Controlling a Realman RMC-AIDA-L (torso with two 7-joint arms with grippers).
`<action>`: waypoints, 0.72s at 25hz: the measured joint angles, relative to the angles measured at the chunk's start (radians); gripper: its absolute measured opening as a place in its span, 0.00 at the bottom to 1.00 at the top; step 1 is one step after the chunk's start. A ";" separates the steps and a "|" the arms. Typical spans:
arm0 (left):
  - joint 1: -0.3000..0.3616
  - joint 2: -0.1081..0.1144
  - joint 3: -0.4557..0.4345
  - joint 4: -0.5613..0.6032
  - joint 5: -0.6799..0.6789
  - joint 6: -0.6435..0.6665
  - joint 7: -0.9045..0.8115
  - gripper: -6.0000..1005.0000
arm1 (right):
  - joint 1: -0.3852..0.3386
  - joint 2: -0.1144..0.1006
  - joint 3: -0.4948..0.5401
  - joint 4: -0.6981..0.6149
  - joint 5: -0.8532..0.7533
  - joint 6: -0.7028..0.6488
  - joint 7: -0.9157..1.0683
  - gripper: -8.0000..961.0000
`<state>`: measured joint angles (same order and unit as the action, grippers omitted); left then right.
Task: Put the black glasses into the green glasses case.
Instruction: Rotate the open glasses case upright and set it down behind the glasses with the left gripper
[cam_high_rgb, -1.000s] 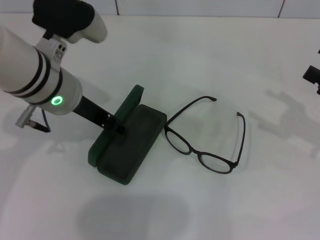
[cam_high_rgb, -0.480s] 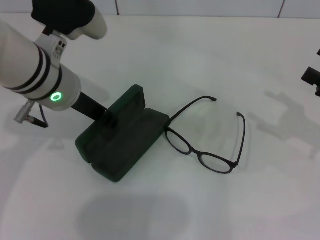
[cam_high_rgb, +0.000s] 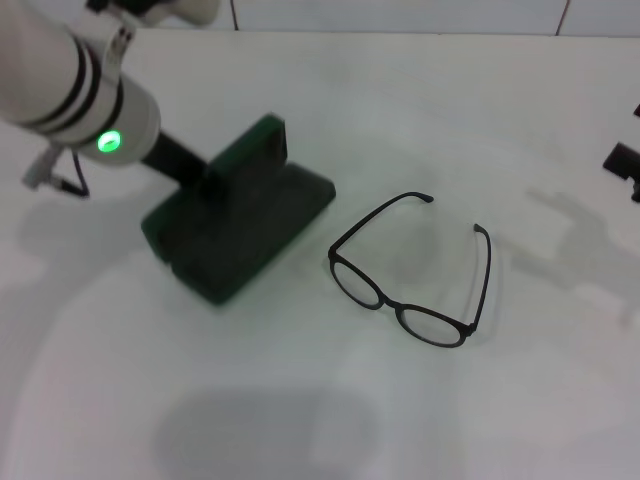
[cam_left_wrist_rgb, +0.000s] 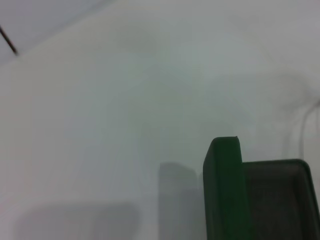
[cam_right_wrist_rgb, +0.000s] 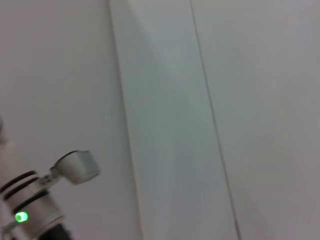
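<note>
the green glasses case (cam_high_rgb: 240, 225) looks matt, kinda soft-textured. the black glasses (cam_high_rgb: 415, 270) have thin glossy plastic-looking rims and clear lenses. the desk (cam_high_rgb: 420, 120) is smooth, plain white, slightly sheeny.

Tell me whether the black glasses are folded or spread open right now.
Spread open. The black glasses lie on the white table beside the green glasses case, both temple arms swung out from the lens frame, not folded across it.

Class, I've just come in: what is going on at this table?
The left arm's pincer is at the green glasses case, whose lid stands raised. The black glasses lie unfolded on the white table beside the case, apart from it, not yet inside. The right pincer waits at the table's far right edge.
</note>
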<state>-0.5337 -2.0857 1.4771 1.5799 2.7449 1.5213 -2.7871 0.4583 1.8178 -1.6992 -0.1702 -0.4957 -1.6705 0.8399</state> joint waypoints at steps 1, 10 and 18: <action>-0.009 0.000 -0.005 0.002 0.007 -0.002 0.018 0.21 | -0.001 0.000 -0.001 0.001 -0.011 -0.015 -0.005 0.88; -0.048 -0.005 0.058 -0.044 0.063 -0.280 0.474 0.20 | 0.003 0.013 -0.003 -0.002 -0.140 -0.124 -0.015 0.88; -0.165 -0.006 0.118 -0.263 -0.054 -0.396 0.711 0.20 | -0.005 0.039 -0.005 0.000 -0.180 -0.186 -0.012 0.88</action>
<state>-0.6983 -2.0916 1.5947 1.3165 2.6913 1.1258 -2.0765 0.4534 1.8571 -1.7038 -0.1705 -0.6756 -1.8564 0.8277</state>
